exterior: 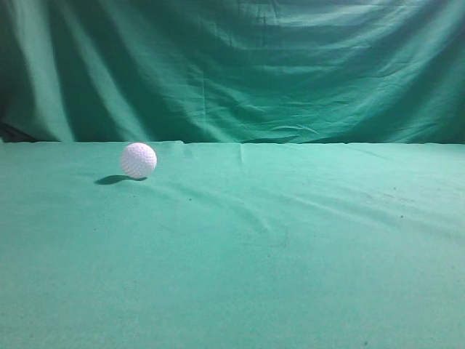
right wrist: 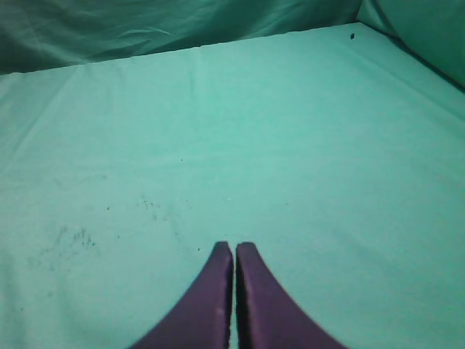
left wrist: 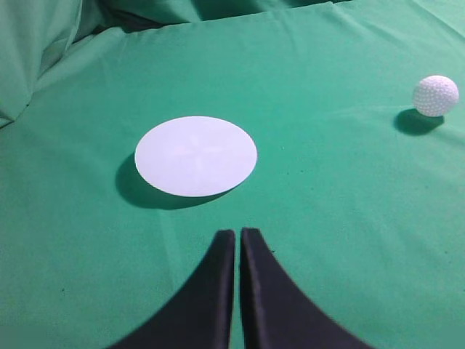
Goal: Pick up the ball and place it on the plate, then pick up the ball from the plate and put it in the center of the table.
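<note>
A: Ball (exterior: 138, 160) sitting on the table (exterior: 290, 247), left of centre in the exterior view, upper right in the left wrist view. Nothing crowding it.

B: Plate (left wrist: 195, 156) mid-frame, well apart from it, just ahead of the left gripper (left wrist: 237, 240). Pinched together, holding nothing. Right gripper (right wrist: 234, 251) same, over bare cloth.

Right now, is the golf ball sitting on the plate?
No, the golf ball rests on the green table cloth, well to the right of the empty white plate.
</note>
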